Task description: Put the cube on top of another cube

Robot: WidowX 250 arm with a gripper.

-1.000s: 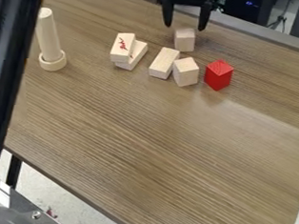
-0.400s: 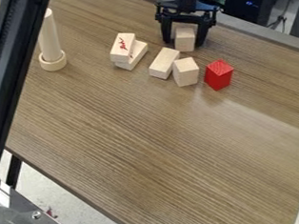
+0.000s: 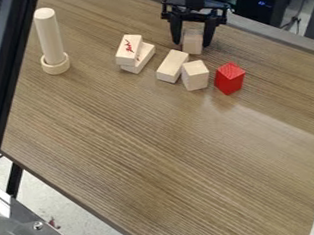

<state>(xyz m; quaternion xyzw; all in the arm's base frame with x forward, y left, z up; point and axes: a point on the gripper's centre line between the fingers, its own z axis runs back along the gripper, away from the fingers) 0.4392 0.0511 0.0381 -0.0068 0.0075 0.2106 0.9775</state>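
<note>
- Gripper has come down since the earliest frame, from above the far wooden cube to around it; versus the frame after that, we see its fingers a little closer together and the cube a touch left in view.
- Key relation: we have the far wooden cube directly between and below the fingers, one finger on each side, by the tabletop's far edge. Its longer side looks upright, so we read the grip as going across its width.
- End effector: fingers spread, straddling the cube. We see a sliver of wood grain on each side up high; whether a tip brushes the cube low down, we cannot tell. We don't see a grasp yet.
- Likely support: pale cube, nearer the tabletop's near edge, just beside the oblong block. Red block sits apart, to its right in view. Which one is meant, we can't say from the task line.
- Step, our guess: lining up for the pick, stacking not begun. Next we'd want the fingers closed evenly, then a straight lift.
- Risk: an off-centre close could twist or tip the cube; later, the oblong block could get knocked during placing.
</note>
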